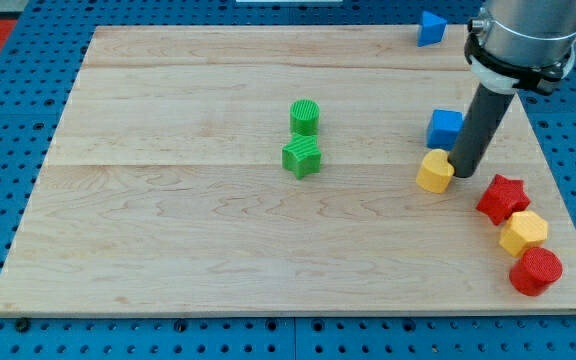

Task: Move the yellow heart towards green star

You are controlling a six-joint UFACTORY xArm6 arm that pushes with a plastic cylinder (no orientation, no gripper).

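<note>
Yellow plastic, small and hard by the look of it: the yellow heart (434,171) should be light and stiff, and on the smooth wooden desk (168,250) I judge it will slide readily, perhaps turning if pushed off-centre. There is no hand on this arm to stand wide, narrow or holding anything; it ends in a dark rod, and my tip (463,176) rests on the desk touching or just beside the heart, on the side toward the view's right. Nothing can be gripped, so the place to bear on the heart is the middle of that right-hand face, pushing toward the view's left, where the green star (302,157) lies well apart from my tip, with a green cylinder (305,117) just above it, touching or nearly so. A blue cube (445,127) sits just above and left of my tip, close to the heart's upper edge, and could be nudged if the push drifts upward. To my tip's lower right lie a red star (502,198), a yellow block (523,232) and a red cylinder (536,270) in a row; another blue block (430,28) lies far above. No containers show on the desk, so nothing is held in any.
</note>
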